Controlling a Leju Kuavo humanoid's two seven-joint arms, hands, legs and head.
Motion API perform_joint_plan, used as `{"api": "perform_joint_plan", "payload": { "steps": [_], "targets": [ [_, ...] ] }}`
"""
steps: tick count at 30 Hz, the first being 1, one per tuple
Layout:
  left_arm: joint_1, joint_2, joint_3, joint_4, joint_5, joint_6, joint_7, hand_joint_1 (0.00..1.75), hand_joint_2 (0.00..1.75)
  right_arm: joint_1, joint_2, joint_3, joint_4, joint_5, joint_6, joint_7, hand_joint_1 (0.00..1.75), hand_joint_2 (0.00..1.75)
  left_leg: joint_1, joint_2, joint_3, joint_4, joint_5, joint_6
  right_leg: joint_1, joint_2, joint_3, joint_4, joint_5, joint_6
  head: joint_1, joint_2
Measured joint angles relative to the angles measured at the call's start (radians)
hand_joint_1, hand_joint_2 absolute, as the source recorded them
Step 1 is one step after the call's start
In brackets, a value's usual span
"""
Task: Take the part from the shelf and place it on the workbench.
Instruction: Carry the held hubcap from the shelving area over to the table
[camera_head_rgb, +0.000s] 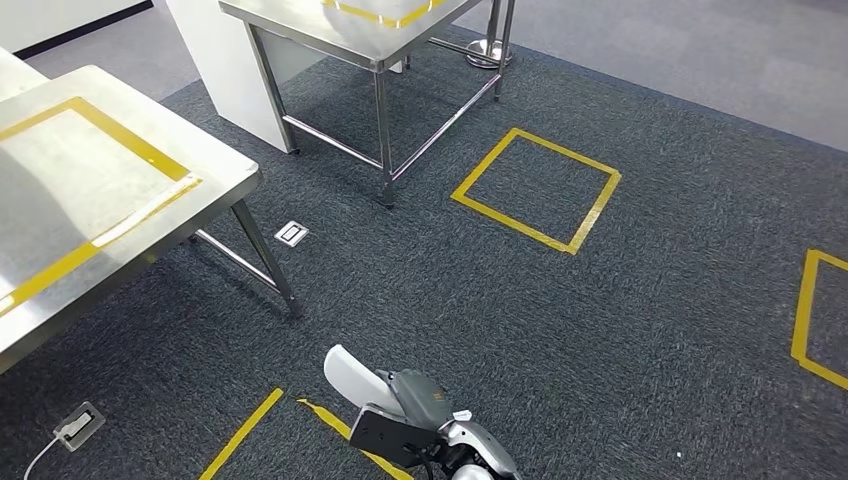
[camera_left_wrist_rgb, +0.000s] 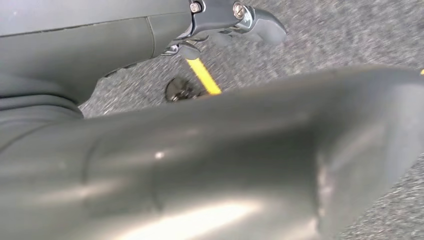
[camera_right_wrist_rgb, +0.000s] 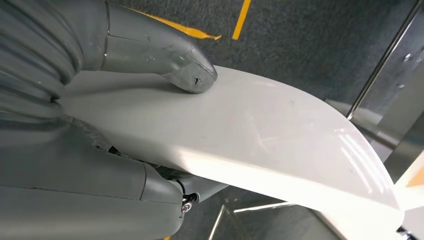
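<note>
My right hand (camera_head_rgb: 425, 415) is low in the head view, over the dark carpet, and grips a smooth white curved part (camera_head_rgb: 352, 376) that sticks out toward the left. Close up, the thumb (camera_right_wrist_rgb: 170, 60) presses on the part's (camera_right_wrist_rgb: 260, 135) upper face while the fingers wrap under it. A steel workbench (camera_head_rgb: 215, 165) with a yellow tape rectangle on its top stands at the left, ahead of the part. My left hand (camera_left_wrist_rgb: 235, 20) hangs over the carpet, its dark fingers stretched out with nothing in them.
A second steel table (camera_head_rgb: 340, 35) stands farther back, with slim legs and crossbars. Yellow tape squares (camera_head_rgb: 535, 190) mark the carpet in the middle and at the right edge (camera_head_rgb: 805, 310). A floor socket (camera_head_rgb: 291, 234) and a cabled box (camera_head_rgb: 78, 425) lie near the workbench legs (camera_head_rgb: 268, 262).
</note>
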Motion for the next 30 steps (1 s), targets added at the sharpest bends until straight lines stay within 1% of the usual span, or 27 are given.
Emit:
{"api": "perform_joint_plan", "payload": {
  "steps": [1,2,4,5,6,7,8,9,10,11,12,13,14,15,16,17,18,20,21,22,23,24,25,27,28,29,30],
  "targets": [
    [0.002,0.0,0.0,0.001,0.004,0.004,0.005,0.0,0.0,-0.002,0.004,-0.001,0.002,-0.001,0.001,-0.003,1.75,1.75,0.0,0.011,-0.005,0.001,0.0,-0.004,-0.001,-0.012,0.001,-0.005,0.005,-0.008,0.0,0.0],
    [0.004,0.0,0.0,0.001,0.009,0.009,0.009,0.0,0.0,-0.006,0.009,-0.001,0.005,-0.001,0.001,-0.004,1.75,1.75,-0.002,0.037,-0.014,0.014,-0.011,-0.007,-0.002,-0.026,0.001,-0.012,0.01,-0.017,-0.004,0.0],
    [0.002,0.0,0.0,0.001,0.014,0.01,0.009,0.0,0.0,-0.011,0.015,-0.003,0.012,0.001,-0.001,-0.004,1.75,1.75,-0.008,0.107,-0.055,0.099,-0.066,-0.008,-0.001,-0.058,0.001,-0.02,0.016,-0.03,-0.013,0.0],
    [-0.001,0.0,-0.001,0.0,0.012,0.008,0.009,0.0,0.0,-0.012,0.016,-0.005,0.017,0.002,-0.003,-0.005,1.75,1.75,-0.009,0.127,-0.082,0.163,-0.101,-0.01,0.002,-0.075,-0.001,-0.02,0.016,-0.033,-0.018,0.0],
    [-0.002,0.001,-0.001,0.0,0.008,0.005,0.011,0.0,0.0,-0.011,0.017,-0.006,0.021,0.002,-0.003,-0.006,1.75,1.75,-0.009,0.134,-0.104,0.22,-0.127,-0.011,0.004,-0.093,-0.003,-0.019,0.016,-0.034,-0.019,0.0],
    [-0.002,0.002,-0.002,0.0,0.003,0.003,0.014,0.0,0.0,-0.01,0.017,-0.007,0.025,0.002,-0.004,-0.007,1.75,1.75,-0.009,0.137,-0.112,0.253,-0.136,-0.013,0.006,-0.11,-0.005,-0.018,0.016,-0.034,-0.019,0.0],
    [-0.001,0.004,-0.002,0.0,0.0,0.002,0.018,0.0,0.0,-0.009,0.018,-0.008,0.026,0.002,-0.004,-0.008,1.75,1.75,-0.009,0.14,-0.101,0.25,-0.128,-0.013,0.007,-0.126,-0.007,-0.016,0.016,-0.034,-0.019,0.0],
    [0.0,0.005,-0.003,0.0,-0.003,0.002,0.022,0.0,0.0,-0.009,0.019,-0.008,0.027,0.002,-0.004,-0.008,1.75,1.75,-0.009,0.147,-0.071,0.209,-0.105,-0.013,0.007,-0.141,-0.009,-0.013,0.015,-0.033,-0.019,0.0],
    [0.0,0.007,-0.004,0.0,-0.003,0.002,0.025,0.0,0.0,-0.009,0.021,-0.008,0.027,0.002,-0.005,-0.008,1.75,1.75,-0.011,0.167,-0.029,0.141,-0.079,-0.012,0.008,-0.155,-0.01,-0.009,0.013,-0.031,-0.02,0.0],
    [-0.001,0.008,-0.004,0.0,-0.003,0.003,0.026,0.0,0.0,-0.01,0.022,-0.009,0.027,0.005,-0.008,-0.005,1.75,1.75,-0.014,0.193,0.01,0.079,-0.061,-0.007,0.011,-0.168,-0.011,-0.004,0.009,-0.028,-0.02,0.0],
    [-0.002,0.008,-0.004,-0.001,-0.003,0.004,0.026,0.0,0.0,-0.01,0.023,-0.011,0.027,0.012,-0.015,0.001,1.75,1.75,-0.017,0.213,0.037,0.034,-0.05,0.002,0.013,-0.179,-0.011,0.0,0.006,-0.024,-0.02,0.0],
    [-0.004,0.008,-0.005,-0.001,-0.003,0.004,0.025,0.0,0.0,-0.012,0.023,-0.012,0.027,0.025,-0.028,0.01,1.75,1.75,-0.019,0.226,0.047,0.011,-0.047,0.01,0.016,-0.189,-0.012,0.003,0.004,-0.019,-0.018,0.0],
    [-0.004,0.008,-0.005,-0.001,-0.004,0.003,0.024,0.0,0.0,-0.016,0.023,-0.014,0.025,0.043,-0.047,0.022,1.75,1.75,-0.022,0.223,0.044,0.01,-0.046,0.019,0.018,-0.198,-0.012,0.004,0.004,-0.015,-0.017,0.0],
    [-0.003,0.008,-0.006,-0.001,-0.007,0.002,0.023,0.0,0.0,-0.024,0.022,-0.017,0.02,0.063,-0.067,0.033,1.75,1.75,-0.021,0.21,0.04,0.008,-0.042,0.026,0.018,-0.207,-0.012,0.005,0.005,-0.011,-0.015,0.0],
    [-0.002,0.008,-0.006,-0.001,-0.011,0.0,0.023,0.0,0.0,-0.035,0.022,-0.022,0.007,0.081,-0.084,0.044,1.75,1.75,-0.019,0.199,0.037,0.007,-0.039,0.032,0.016,-0.207,-0.012,0.008,0.002,-0.006,-0.014,0.0],
    [-0.001,0.007,-0.008,-0.001,-0.015,-0.001,0.026,0.0,0.0,-0.051,0.021,-0.029,-0.014,0.1,-0.091,0.051,1.75,1.75,-0.016,0.189,0.034,0.005,-0.035,0.037,0.014,-0.189,-0.016,0.019,-0.007,0.002,-0.014,0.0],
    [-0.003,0.007,-0.009,-0.001,-0.019,-0.001,0.028,0.0,0.0,-0.07,0.018,-0.039,-0.044,0.119,-0.086,0.056,1.75,1.75,-0.013,0.178,0.033,0.004,-0.03,0.042,0.01,-0.159,-0.029,0.05,-0.029,0.01,-0.012,0.0],
    [-0.01,0.007,-0.012,-0.002,-0.02,-0.001,0.03,0.0,0.0,-0.118,0.006,-0.057,-0.112,0.152,-0.056,0.059,1.75,1.75,-0.009,0.155,0.023,0.003,-0.022,0.048,0.001,-0.094,-0.081,0.168,-0.095,0.023,-0.007,0.0],
    [-0.015,0.007,-0.013,-0.002,-0.018,-0.004,0.028,0.0,0.0,-0.144,-0.001,-0.064,-0.144,0.164,-0.039,0.06,1.75,1.75,-0.008,0.141,0.018,0.004,-0.018,0.049,-0.003,-0.08,-0.111,0.233,-0.122,0.027,-0.005,0.0],
    [-0.018,0.007,-0.014,-0.003,-0.016,-0.009,0.024,0.0,0.0,-0.168,-0.007,-0.069,-0.172,0.171,-0.026,0.06,1.75,1.75,-0.008,0.126,0.014,0.004,-0.015,0.048,-0.005,-0.075,-0.131,0.276,-0.132,0.028,-0.003,0.0],
    [-0.02,0.007,-0.014,-0.003,-0.013,-0.016,0.02,0.0,0.0,-0.19,-0.012,-0.072,-0.2,0.177,-0.016,0.06,1.75,1.75,-0.007,0.11,0.011,0.004,-0.011,0.046,-0.007,-0.073,-0.134,0.283,-0.122,0.029,-0.001,0.0],
    [-0.02,0.007,-0.014,-0.003,-0.01,-0.024,0.018,0.0,0.0,-0.211,-0.016,-0.074,-0.229,0.182,-0.009,0.061,1.75,1.75,-0.005,0.094,0.01,0.005,-0.009,0.043,-0.009,-0.07,-0.117,0.248,-0.093,0.028,0.001,0.0],
    [-0.021,0.007,-0.014,-0.003,-0.007,-0.03,0.019,0.0,0.0,-0.231,-0.019,-0.074,-0.26,0.186,-0.001,0.064,1.75,1.75,-0.004,0.079,0.009,0.005,-0.007,0.04,-0.011,-0.059,-0.086,0.183,-0.054,0.026,0.004,0.0],
    [-0.024,0.006,-0.014,-0.003,-0.002,-0.035,0.023,0.0,0.0,-0.26,-0.026,-0.072,-0.323,0.193,0.013,0.07,1.75,1.75,-0.001,0.05,0.005,0.006,-0.001,0.029,-0.016,-0.007,-0.024,0.053,-0.003,0.023,0.007,0.0],
    [-0.025,0.006,-0.014,-0.002,0.0,-0.035,0.026,0.0,0.0,-0.268,-0.03,-0.071,-0.349,0.196,0.018,0.073,1.75,1.75,0.001,0.037,0.001,0.005,0.004,0.022,-0.017,0.013,-0.009,0.018,0.005,0.022,0.007,0.0],
    [-0.026,0.006,-0.014,-0.002,0.001,-0.035,0.028,0.0,0.0,-0.272,-0.033,-0.069,-0.371,0.199,0.021,0.075,1.75,1.75,0.003,0.024,-0.004,0.002,0.009,0.013,-0.015,0.023,-0.005,0.006,0.002,0.02,0.007,0.0],
    [-0.024,0.006,-0.014,-0.002,0.001,-0.035,0.03,0.0,0.0,-0.274,-0.036,-0.068,-0.389,0.2,0.024,0.078,1.75,1.75,0.006,0.01,-0.008,-0.002,0.014,0.004,-0.012,0.014,-0.006,0.002,0.004,0.017,0.007,0.0]
  ]
}}
